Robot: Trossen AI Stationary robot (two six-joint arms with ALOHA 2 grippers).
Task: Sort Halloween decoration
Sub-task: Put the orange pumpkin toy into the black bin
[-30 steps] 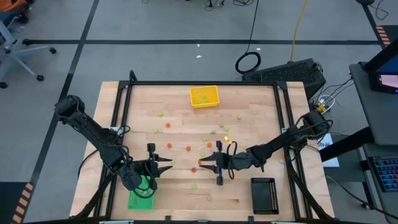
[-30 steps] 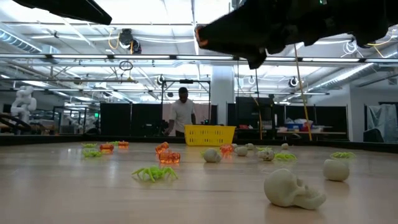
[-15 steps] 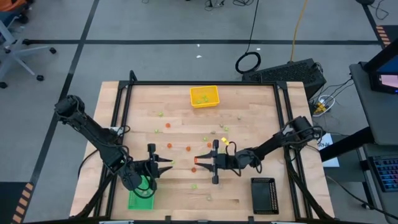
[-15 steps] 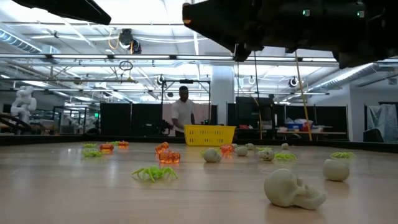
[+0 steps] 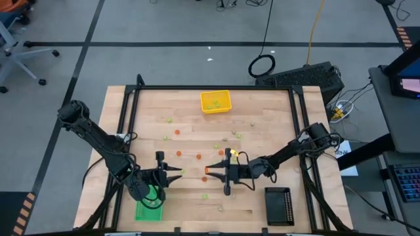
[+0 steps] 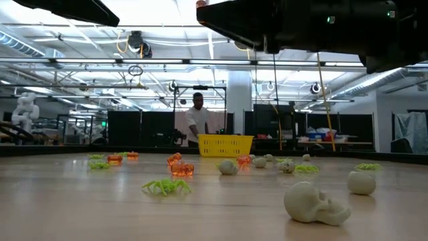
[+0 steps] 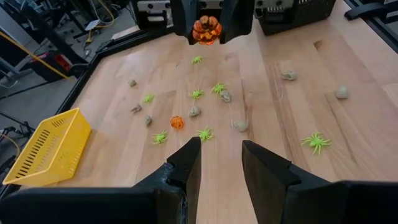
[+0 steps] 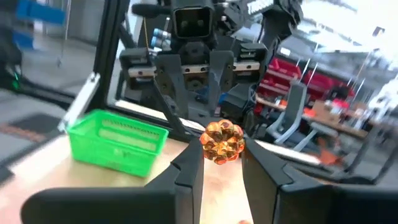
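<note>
One orange pumpkin piece (image 8: 222, 141) I am holding pinched in the right gripper (image 5: 207, 170) above mid-table, well short of the yellow tray (image 5: 216, 101), facing the left gripper (image 5: 180, 172), fingers apart and empty; next, carrying it to its tray.

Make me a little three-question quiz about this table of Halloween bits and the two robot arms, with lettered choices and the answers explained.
1. Where does the yellow tray sit?
A. at the table's far edge
B. under the left arm
C. beside the black tray

2. What colour is the piece between the right gripper's fingers?
A. light green
B. orange
C. pale beige

3. What is the left gripper doing?
A. clamping a skull
B. holding a spider
C. holding nothing, jaws apart

Answers:
1 A: the high view shows it far from both arms.
2 B: the right wrist view shows an orange pumpkin pinched there.
3 C: the left wrist view shows a bare gap between its fingers.
</note>
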